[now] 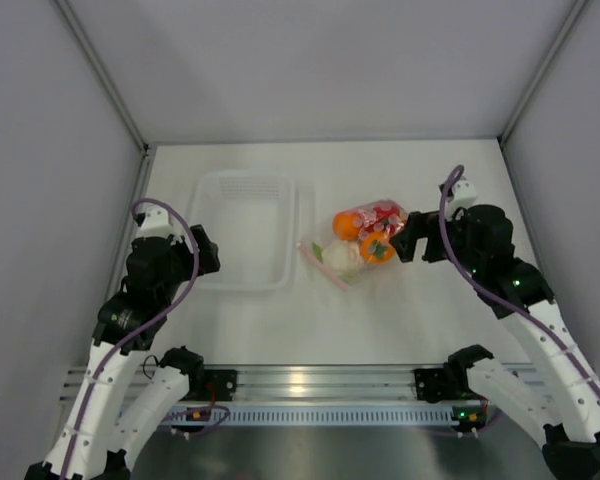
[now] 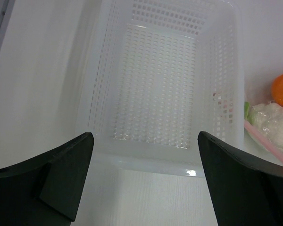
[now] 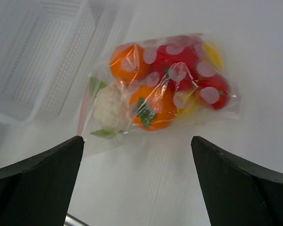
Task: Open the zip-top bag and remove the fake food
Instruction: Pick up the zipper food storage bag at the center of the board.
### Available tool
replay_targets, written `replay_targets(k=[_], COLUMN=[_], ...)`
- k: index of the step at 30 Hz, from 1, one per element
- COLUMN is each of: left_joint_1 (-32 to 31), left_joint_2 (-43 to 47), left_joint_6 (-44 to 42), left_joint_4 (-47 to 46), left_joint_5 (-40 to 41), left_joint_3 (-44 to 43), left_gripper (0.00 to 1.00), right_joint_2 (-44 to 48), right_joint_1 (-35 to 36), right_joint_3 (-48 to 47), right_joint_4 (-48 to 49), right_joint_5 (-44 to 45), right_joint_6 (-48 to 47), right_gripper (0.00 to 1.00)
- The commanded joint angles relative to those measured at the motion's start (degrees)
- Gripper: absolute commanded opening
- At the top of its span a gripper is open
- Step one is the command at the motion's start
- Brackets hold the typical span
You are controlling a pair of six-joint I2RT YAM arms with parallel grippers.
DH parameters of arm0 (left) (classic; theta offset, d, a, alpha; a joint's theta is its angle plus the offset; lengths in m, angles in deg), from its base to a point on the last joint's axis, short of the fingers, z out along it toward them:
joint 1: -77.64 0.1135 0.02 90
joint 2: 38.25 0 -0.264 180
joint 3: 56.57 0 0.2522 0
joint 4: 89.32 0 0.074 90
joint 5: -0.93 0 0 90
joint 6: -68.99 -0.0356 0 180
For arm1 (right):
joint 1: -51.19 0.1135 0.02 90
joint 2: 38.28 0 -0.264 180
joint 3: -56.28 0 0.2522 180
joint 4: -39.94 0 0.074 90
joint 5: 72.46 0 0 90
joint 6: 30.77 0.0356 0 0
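Right pincer [image 3: 137,146] has its fingers wide apart and grips nothing. It sits just beside the right end of the bag [image 3: 155,89], with the bag ahead of the fingertips, not between them. Left pincer [image 2: 145,139] is likewise spread apart and holds nothing. It faces the near wall of the tray [image 2: 146,162] on the left side of the counter [image 1: 430,310].

Bag location: flat on the counter, between the tray and the right edge, about midway between the near and far edges.

Bag appearance:
- Clear, crinkled film printed with white dots.
- Pink zip strip [image 3: 81,115] runs along the left end, the end toward the tray. Whether it is sealed cannot be told.

Bag contents, all food [image 1: 358,238] inside the film:
- White cauliflower [image 3: 111,106] with green leaves, nearest the strip.
- Orange [image 3: 127,63] beside it.
- Persimmon [image 3: 151,108] with a green top, at the middle.
- Red pepper [image 3: 179,66] and tomato [image 3: 214,89] toward the right end.
- Yellow pieces show behind the red ones.

Tray: clear, rigid, rectangular, with perforated walls and floor. It stands just left of the bag, and its long sides run from the near edge toward the far edge.
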Motion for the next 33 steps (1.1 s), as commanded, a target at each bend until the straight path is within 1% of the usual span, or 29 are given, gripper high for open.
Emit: replay_targets(k=[1,2,4,5,6,7,8,9,10,11,12,13,14,15,17,19,21,24,26,27,28,30,31,33], left_joint_1=[-0.12,-0.21,-0.21,-0.12,-0.21,-0.21,-0.21,-0.21,-0.21,-0.21,-0.21,-0.21,-0.21,-0.21,-0.21,-0.21,-0.21,-0.30,-0.21,-0.30,-0.30,-0.30,-0.30,-0.30], left_joint_2=[0.18,0.18,-0.17,-0.26,-0.52,-0.70,-0.79,-1.05,-0.97,-1.05,-1.05,-1.05,-1.05,-1.14,-1.23,-1.23,-1.32,-1.49,-1.67,-1.50,-1.58,-1.84,-1.76,-1.93], left_joint_6=[0.30,0.30,0.30,0.30,0.30,0.30,0.21,0.21,0.21,0.21,0.21,0.21,0.30,0.30,0.30,0.21,0.21,0.21,0.21,0.12,0.12,0.12,0.12,0.04], left_joint_4=[-3.33,-3.42,-3.42,-3.42,-3.51,-3.51,-3.51,-3.51,-3.51,-3.51,-3.51,-3.51,-3.51,-3.51,-3.51,-3.51,-3.60,-3.60,-3.60,-3.77,-3.77,-3.77,-3.77,-3.77], left_joint_5=[-1.75,-1.93,-2.28,-2.46,-2.55,-2.64,-2.90,-2.99,-2.99,-3.08,-3.16,-3.16,-3.16,-3.34,-3.34,-3.34,-3.52,-3.69,-3.78,-3.95,-4.04,-4.22,-4.31,-4.31], left_joint_3=[0.27,0.27,0.36,0.36,0.36,0.45,0.45,0.45,0.54,0.54,0.54,0.62,0.62,0.62,0.62,0.62,0.71,0.71,0.71,0.80,0.80,0.80,0.80,0.80], left_gripper=[0.98,0.98,0.98,0.98,0.98,0.98,0.98,0.98,0.98,0.98,0.98,0.98,0.98,0.98,0.98,0.98,0.98,0.98,0.98,0.98,0.98,0.98,0.98,0.98], right_joint_2=[-6.95,-8.55,-13.10,-14.79,-16.72,-20.39,-22.34,-24.10,-27.60,-29.29,-30.78,-34.10,-35.79,-38.94,-42.03,-46.59,-50.20,-52.41,-53.65,-54.08,-54.09,-53.83,-53.56,-52.51], right_joint_1=[1.65,2.62,8.58,11.21,17.94,21.57,24.74,30.52,33.18,35.39,39.50,41.45,43.04,45.58,47.44,49.20,50.08,50.26,50.26,50.26,50.26,50.17,50.17,50.09], right_joint_3=[-0.81,-1.25,-2.83,-3.62,-4.50,-6.42,-7.14,-7.84,-9.07,-9.60,-10.04,-11.09,-11.45,-12.15,-12.59,-13.21,-12.95,-11.37,-10.32,-9.44,-9.00,-8.38,-8.03,-6.63], right_joint_4=[7.67,7.67,7.15,6.71,6.10,4.96,4.69,4.68,4.77,4.95,5.04,5.04,4.86,4.86,4.16,3.46,3.19,5.46,7.66,9.85,10.91,12.76,14.34,16.72], right_joint_5=[-13.86,-11.35,-5.90,2.13,6.91,10.96,17.62,20.55,23.37,28.53,30.67,32.87,36.80,38.58,43.49,45.62,47.65,49.93,52.21,53.36,54.24,56.70,56.97,57.67], right_joint_6=[-1.34,-2.21,-3.97,-6.07,-7.39,-8.63,-11.33,-12.67,-13.55,-16.87,-18.12,-19.26,-21.36,-22.51,-25.15,-26.47,-27.88,-28.94,-30.16,-30.69,-31.13,-32.37,-32.63,-34.47], right_gripper=[0.99,0.98,0.97,0.95,0.94,0.91,0.89,0.87,0.84,0.83,0.82,0.79,0.78,0.77,0.73,0.70,0.69,0.69,0.66,0.63,0.53,0.45,0.38,0.32])
